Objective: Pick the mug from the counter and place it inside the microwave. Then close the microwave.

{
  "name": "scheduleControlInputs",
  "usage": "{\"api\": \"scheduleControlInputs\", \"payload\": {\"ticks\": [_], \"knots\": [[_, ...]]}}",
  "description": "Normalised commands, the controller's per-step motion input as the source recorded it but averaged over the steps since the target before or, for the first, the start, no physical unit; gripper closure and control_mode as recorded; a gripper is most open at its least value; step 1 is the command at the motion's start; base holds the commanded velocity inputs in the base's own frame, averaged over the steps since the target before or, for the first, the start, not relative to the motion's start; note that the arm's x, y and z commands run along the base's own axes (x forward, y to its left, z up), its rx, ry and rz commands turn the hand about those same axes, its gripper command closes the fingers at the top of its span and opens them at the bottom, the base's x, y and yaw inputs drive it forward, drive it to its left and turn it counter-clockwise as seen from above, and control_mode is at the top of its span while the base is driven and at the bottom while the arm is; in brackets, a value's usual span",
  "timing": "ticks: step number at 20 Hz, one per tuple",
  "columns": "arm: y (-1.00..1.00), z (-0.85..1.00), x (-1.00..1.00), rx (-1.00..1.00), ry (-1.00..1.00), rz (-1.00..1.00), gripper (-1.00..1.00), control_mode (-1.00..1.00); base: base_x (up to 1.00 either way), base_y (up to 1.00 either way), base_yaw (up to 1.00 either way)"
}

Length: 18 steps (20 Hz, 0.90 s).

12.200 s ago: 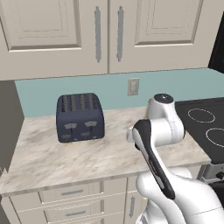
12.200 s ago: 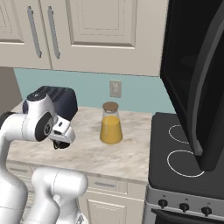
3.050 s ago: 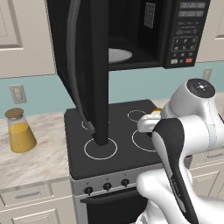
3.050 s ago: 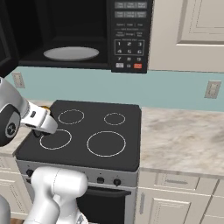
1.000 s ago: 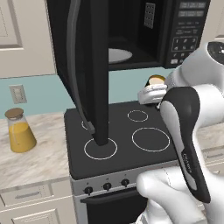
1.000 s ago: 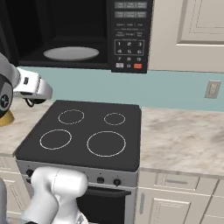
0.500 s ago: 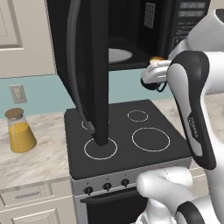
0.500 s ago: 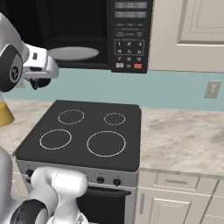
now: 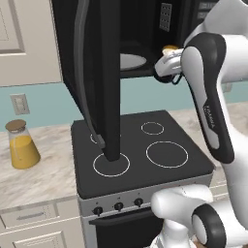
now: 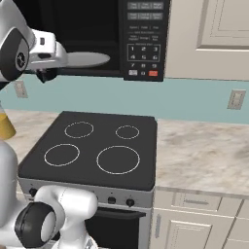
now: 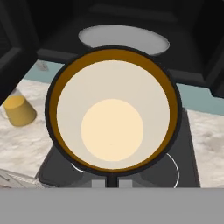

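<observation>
Already the pick is done: the mug (image 11: pixel 113 121) is off the tabletop (image 9: pixel 46 167) and carried aloft, held by its handle in the gripper (image 11: pixel 112 182), whose jaws are closed about as tight as they go. From the hand view its pale inside faces the camera, with the white round plate (image 11: pixel 124 38) of the microwave (image 10: pixel 141 39) just beyond and above it. In the left base view the mug's rim shows as a yellowish spot at the hand, level with the mouth of the oven cavity, just beside the plate but seemingly not yet over it. The microwave door (image 9: pixel 99 77) hangs wide open above the stovetop (image 9: pixel 140 155). What is left, by the look of it: carrying the mug in over the plate, setting it down, letting go, withdrawing, then swinging the door shut.
</observation>
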Motion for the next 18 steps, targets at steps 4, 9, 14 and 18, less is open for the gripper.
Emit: {"api": "scheduleControlInputs", "payload": {"ticks": [4,9,14,18], "knots": [[0.0,0.2,0.47,0.0,0.0,0.01,1.0,-1.0,0.0,0.0,0.0],[0.0,0.0,0.64,0.0,0.02,0.0,1.0,-1.0,0.0,0.0,0.0],[0.0,-0.05,0.72,0.0,0.01,0.0,1.0,-1.0,0.0,0.0,0.0],[0.05,-0.13,0.69,0.0,0.0,0.0,1.0,-1.0,0.0,0.0,0.0]]}}
